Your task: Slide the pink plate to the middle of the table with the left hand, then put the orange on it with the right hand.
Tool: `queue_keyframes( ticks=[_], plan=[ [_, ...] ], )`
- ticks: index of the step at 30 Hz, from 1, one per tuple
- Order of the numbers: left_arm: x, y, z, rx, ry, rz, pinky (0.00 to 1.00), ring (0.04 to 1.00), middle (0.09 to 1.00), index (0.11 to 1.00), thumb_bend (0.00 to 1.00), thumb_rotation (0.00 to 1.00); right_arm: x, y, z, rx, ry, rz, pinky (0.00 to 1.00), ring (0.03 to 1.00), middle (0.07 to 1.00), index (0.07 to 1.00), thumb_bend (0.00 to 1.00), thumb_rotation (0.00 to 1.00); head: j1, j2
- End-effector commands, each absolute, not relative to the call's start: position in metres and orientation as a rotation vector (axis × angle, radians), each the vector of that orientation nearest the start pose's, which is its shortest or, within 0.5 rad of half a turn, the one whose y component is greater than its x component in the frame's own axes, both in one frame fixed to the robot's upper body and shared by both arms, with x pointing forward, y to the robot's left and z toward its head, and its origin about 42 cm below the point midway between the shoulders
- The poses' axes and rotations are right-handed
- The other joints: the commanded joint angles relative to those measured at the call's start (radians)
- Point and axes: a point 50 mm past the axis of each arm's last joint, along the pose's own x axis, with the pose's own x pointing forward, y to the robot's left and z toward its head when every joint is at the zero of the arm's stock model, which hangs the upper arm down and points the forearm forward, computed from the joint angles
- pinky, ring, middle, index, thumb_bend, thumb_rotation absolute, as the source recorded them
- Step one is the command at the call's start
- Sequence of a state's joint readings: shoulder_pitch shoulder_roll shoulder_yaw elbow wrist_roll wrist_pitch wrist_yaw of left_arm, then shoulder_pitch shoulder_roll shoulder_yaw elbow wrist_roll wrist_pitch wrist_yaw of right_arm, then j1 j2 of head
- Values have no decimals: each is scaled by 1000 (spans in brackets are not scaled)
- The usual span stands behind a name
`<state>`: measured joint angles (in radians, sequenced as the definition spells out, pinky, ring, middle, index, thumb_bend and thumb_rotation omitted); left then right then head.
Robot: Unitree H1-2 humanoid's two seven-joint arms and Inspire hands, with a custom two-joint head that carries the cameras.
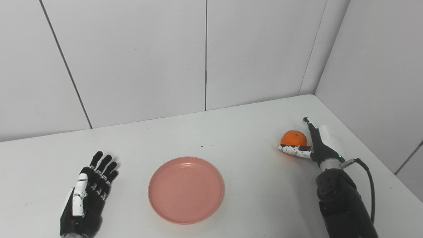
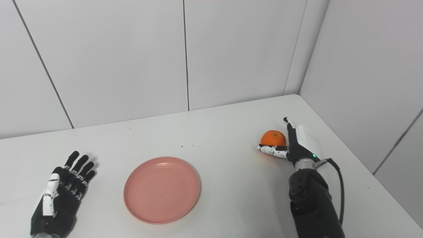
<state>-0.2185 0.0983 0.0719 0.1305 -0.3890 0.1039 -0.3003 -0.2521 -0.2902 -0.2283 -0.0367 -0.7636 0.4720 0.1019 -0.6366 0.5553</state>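
Note:
The pink plate (image 1: 186,189) lies flat near the middle of the white table, toward the front. My left hand (image 1: 87,193) rests open and empty on the table, left of the plate and apart from it. The orange (image 1: 293,138) sits on the table at the right. My right hand (image 1: 315,145) is against it: the thumb (image 1: 294,150) lies across its near side and the fingers (image 1: 310,127) stretch straight along its right side, not curled around it. The orange is not lifted.
The table (image 1: 251,132) stands in a corner of grey panel walls; the right wall runs close along its right edge (image 1: 363,142). A black cable (image 1: 368,178) loops off my right wrist.

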Motion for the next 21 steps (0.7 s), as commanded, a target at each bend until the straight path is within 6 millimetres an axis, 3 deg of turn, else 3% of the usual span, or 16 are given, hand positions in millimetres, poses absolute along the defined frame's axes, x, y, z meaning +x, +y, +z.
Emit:
queue_keyframes(
  ticks=[1,17,20,21],
  plan=[
    [348,235,123,-303,-4,-300,974,947,953,943,315,1000,356,-373,212,-925,187,-483,757,869,907,894,1000,447,1,2],
    [347,234,126,-296,-6,-298,971,943,950,939,307,1000,366,-374,208,-935,215,-460,756,855,884,867,1000,441,10,7],
    [347,234,126,-297,-7,-299,969,943,950,938,310,1000,367,-375,207,-911,214,-466,726,822,850,840,1000,419,12,8],
    [347,234,126,-297,-6,-298,967,942,949,937,312,1000,367,-375,207,-900,209,-470,680,764,801,799,1000,366,12,8]
  ],
)
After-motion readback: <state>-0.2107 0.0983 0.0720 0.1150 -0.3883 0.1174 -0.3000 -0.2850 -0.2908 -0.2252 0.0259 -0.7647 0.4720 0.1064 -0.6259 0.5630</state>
